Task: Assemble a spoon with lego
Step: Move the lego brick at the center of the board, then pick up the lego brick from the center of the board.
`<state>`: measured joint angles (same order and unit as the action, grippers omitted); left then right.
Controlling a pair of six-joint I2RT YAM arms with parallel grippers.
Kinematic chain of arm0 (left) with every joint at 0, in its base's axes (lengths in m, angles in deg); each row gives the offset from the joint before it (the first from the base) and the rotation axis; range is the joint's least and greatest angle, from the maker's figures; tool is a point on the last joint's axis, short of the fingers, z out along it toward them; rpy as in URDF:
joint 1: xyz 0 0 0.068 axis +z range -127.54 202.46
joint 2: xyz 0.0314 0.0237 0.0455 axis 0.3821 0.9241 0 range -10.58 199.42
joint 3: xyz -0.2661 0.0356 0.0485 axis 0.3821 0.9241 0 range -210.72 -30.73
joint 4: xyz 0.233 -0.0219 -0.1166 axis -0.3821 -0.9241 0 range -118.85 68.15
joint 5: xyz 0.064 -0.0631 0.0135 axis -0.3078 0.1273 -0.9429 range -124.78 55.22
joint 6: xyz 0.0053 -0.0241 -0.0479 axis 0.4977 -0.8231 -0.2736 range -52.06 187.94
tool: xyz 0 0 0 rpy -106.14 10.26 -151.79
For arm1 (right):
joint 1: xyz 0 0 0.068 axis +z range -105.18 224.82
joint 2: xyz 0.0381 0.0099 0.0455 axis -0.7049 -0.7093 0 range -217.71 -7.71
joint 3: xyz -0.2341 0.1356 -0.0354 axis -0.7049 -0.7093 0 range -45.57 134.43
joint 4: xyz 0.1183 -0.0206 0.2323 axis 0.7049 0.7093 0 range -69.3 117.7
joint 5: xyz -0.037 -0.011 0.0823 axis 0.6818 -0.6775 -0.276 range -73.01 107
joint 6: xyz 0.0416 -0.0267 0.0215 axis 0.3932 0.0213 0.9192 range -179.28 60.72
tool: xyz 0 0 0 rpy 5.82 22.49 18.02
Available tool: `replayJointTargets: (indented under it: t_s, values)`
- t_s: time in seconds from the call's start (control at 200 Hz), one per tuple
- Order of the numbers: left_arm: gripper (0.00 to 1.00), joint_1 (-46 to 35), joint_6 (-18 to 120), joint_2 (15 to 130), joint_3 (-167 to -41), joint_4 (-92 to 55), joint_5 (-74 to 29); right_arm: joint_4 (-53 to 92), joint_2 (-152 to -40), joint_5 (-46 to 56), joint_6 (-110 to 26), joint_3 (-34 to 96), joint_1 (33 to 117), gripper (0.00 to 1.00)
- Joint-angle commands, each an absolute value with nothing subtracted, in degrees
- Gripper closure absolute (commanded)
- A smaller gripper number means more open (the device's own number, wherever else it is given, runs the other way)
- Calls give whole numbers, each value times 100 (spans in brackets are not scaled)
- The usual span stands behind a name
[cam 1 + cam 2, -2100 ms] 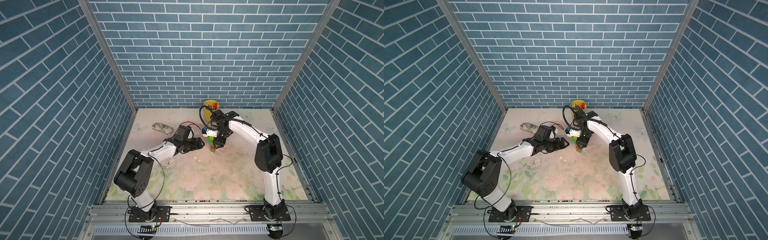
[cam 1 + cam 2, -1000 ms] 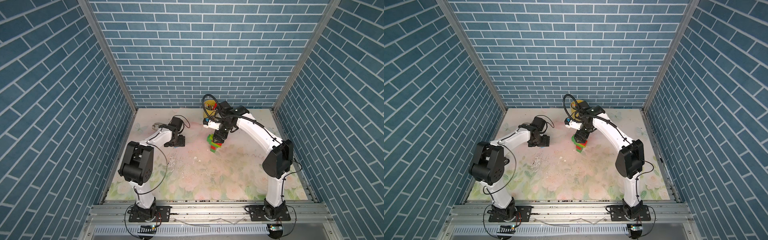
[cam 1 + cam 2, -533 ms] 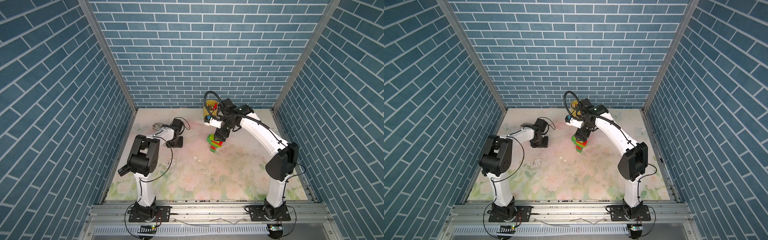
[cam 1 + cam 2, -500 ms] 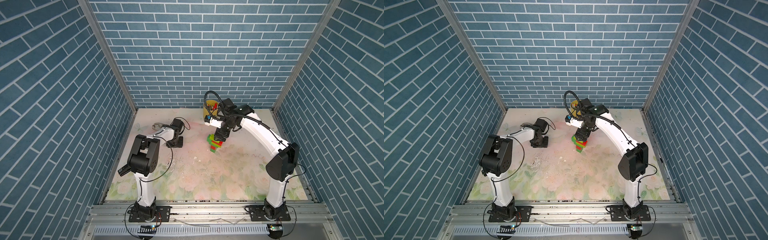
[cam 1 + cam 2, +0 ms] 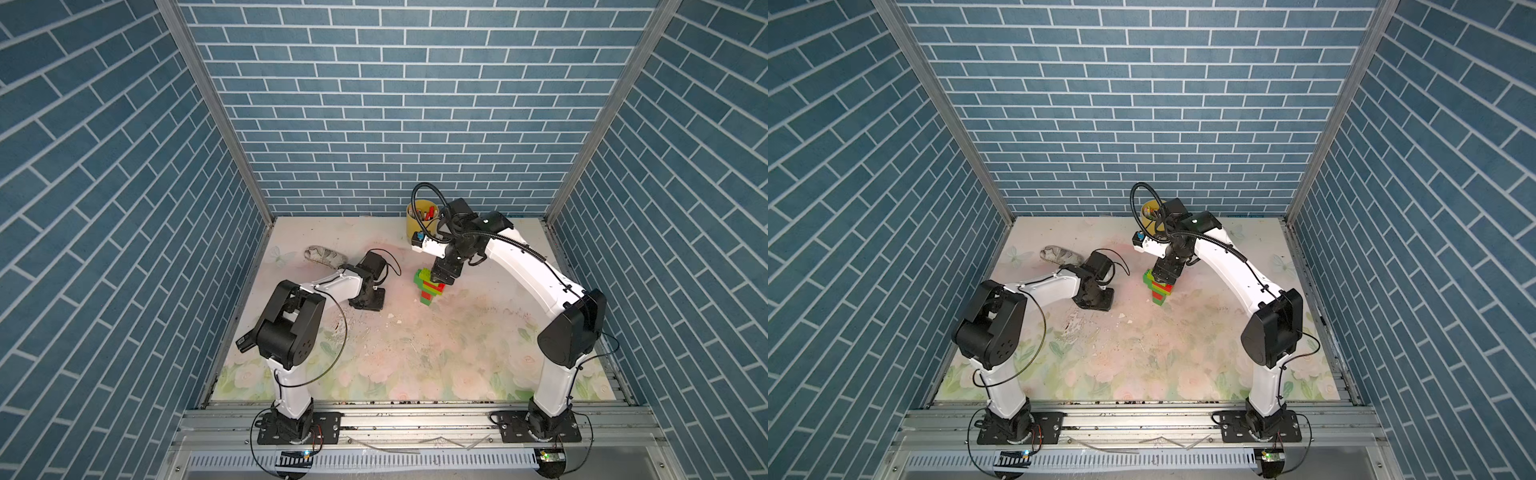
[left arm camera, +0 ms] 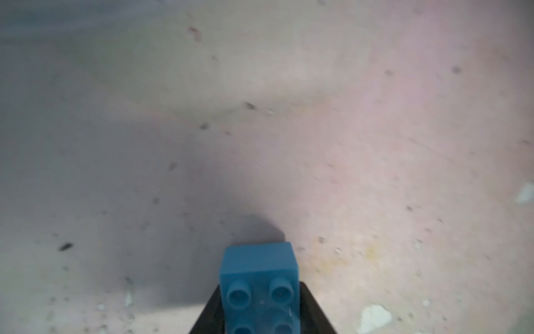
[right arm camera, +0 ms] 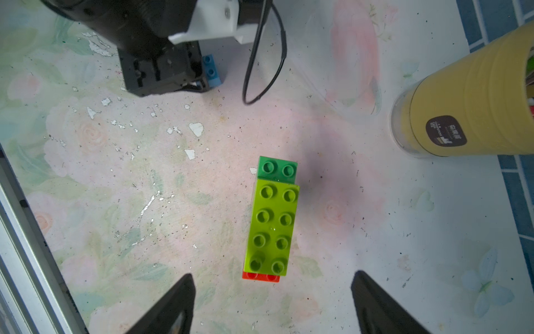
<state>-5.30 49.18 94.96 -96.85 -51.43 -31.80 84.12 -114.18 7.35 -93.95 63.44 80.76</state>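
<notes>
Three blue brick-patterned walls (image 5: 399, 104) are closing in the tabletop (image 5: 415, 357), whose pale floral covering is flaking into white chips around its middle. An aluminium rail (image 5: 415, 419) is running along the near edge. The spoon (image 5: 430, 289) is standing upright in the far half, roughly midway between the left and right edges, with its lime top brick facing up. The right gripper (image 5: 443, 279) is hanging directly above it, its fingers (image 7: 173, 306) spread wide and clear of the bricks. Nearer the left edge, the left gripper (image 5: 368, 302) is reaching down to the tabletop and clenching the light-blue brick (image 6: 260, 274). A yellow cup (image 5: 420, 216) is sitting at the far edge, and a grey rag (image 5: 322, 255) is lying toward the far left corner.
</notes>
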Motion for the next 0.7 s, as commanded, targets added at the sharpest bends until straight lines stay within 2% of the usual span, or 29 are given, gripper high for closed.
replayJointTargets:
  t_s: [0.0, 0.055, 0.13, 0.33, 0.53, 0.695]
  values:
    - [44, -539, 4636, 9057, -9513, -5024, -3053, 8195, -11139, 814, -9266, 6160, 8072, 15]
    - [38, -511, 4628, 8778, -9464, -5039, -3125, 8031, -11060, 831, -9216, 6032, 8109, 15]
    - [33, -342, 4615, 8398, -9423, -5145, -3093, 7871, -11002, 875, -9181, 5954, 8215, 15]
    - [32, 905, 4623, 7507, -8996, -5566, -2982, 7489, -11305, 974, -9091, 6142, 8790, 15]
    - [32, 2455, 4539, 6747, -8153, -5245, -2358, 7409, -12452, 947, -8852, 6943, 9335, 20]
    - [32, 2842, 4615, 6573, -7893, -5156, -2209, 7437, -13382, 672, -8902, 7472, 9582, 25]
